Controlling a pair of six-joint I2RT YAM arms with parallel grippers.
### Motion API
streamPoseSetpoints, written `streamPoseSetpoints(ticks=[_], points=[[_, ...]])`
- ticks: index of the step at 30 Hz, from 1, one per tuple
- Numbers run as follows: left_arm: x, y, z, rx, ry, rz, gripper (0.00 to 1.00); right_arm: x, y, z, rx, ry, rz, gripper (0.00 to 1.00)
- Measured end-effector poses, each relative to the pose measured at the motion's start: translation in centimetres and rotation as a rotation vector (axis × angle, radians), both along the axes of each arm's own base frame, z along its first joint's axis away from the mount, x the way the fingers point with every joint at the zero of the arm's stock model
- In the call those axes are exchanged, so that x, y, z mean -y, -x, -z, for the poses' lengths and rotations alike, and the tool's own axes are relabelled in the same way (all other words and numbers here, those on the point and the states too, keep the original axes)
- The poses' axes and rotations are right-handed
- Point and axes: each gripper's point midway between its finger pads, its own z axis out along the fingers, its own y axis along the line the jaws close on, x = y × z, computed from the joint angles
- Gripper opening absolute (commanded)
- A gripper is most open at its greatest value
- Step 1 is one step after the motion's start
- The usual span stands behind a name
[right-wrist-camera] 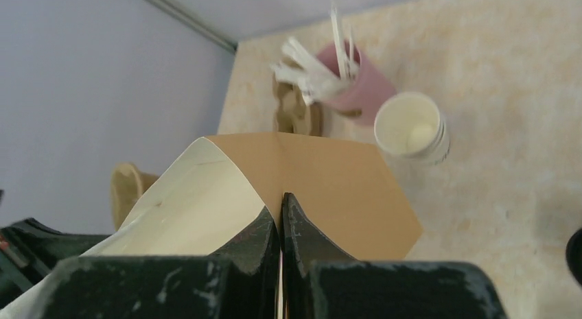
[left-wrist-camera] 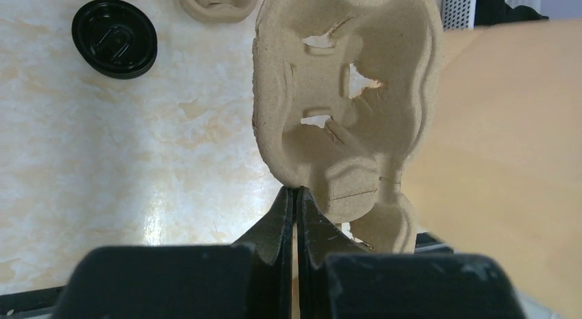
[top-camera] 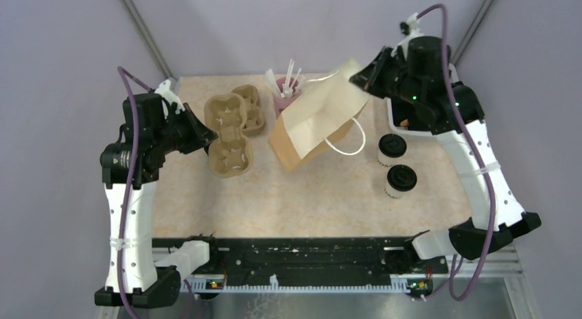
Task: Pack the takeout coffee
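Two takeout coffees stood upright on the tabletop (top-camera: 329, 202), the farther coffee (top-camera: 392, 146) and the nearer coffee (top-camera: 401, 179), just beside each other, both with black lids on. From the right claw (top-camera: 360, 77) they lay at about 5 o'clock and near. From the left claw (top-camera: 208, 136) they lay at about 3 o'clock and well apart, with the paper bag (top-camera: 312, 127) between. So the right arm was much the nearer, but its claw was clenched on the bag's rim, holding the bag up. The bag's long axis ran from 7 o'clock, where its base hung above the tabletop, to 1 o'clock, where its white handles showed. The left claw was clenched on the edge of the held carrier (top-camera: 230, 137), whose long axis ran roughly 12 to 6 o'clock. Neither claw was free for a cup, so in my judgement the next move depended on getting carrier, bag mouth and coffees together. By count there were two coffees, two pulp carriers including the spare carrier (top-camera: 250, 110) at 1 o'clock of the held one, one bag, one pink cup (top-camera: 283, 99) of stirrers and one lidless cup (right-wrist-camera: 410, 130). One black lid (left-wrist-camera: 114, 38) also showed in the left wrist view, and I could not tell whether a cup stood under it.
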Motion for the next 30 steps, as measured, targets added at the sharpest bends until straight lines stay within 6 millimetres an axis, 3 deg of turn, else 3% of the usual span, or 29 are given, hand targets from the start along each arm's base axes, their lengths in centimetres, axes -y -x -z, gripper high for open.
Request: streamPoseSetpoints(ticks=[3, 8, 14, 18, 25, 27, 28, 30], points=[[-0.3, 0.3, -0.2, -0.001, -0.011, -0.016, 0.0, -1.8, 0.6, 5.4, -0.162, 0.017, -0.025, 0.0], [-0.9, 1.4, -0.9, 0.017, -0.014, -0.058, 0.0, -2.8, 1.6, 14.5, -0.396, 0.046, 0.032, 0.0], [-0.7, 2.1, -1.5, 0.022, 0.033, -0.088, 0.0, -2.5, 2.3, 19.5, -0.521, 0.021, 0.125, 0.0], [-0.2, 1.9, -2.0, 0.024, 0.086, -0.094, 0.0, -2.3, 2.8, 20.5, -0.552, -0.043, 0.178, 0.0], [1.1, 0.0, -2.9, 0.036, 0.18, -0.081, 0.0, -1.5, 2.5, 19.4, -0.524, -0.176, 0.28, 0.03], [1.5, -0.5, -3.0, 0.038, 0.21, -0.076, 0.0, -1.3, 2.5, 19.3, -0.522, -0.187, 0.292, 0.17], [1.7, -0.6, -3.1, 0.041, 0.223, -0.07, 0.0, -1.3, 2.5, 19.3, -0.521, -0.186, 0.291, 0.32], [2.2, -1.0, -3.2, 0.046, 0.256, -0.06, 0.0, -1.3, 2.6, 19.4, -0.517, -0.175, 0.283, 0.5]])
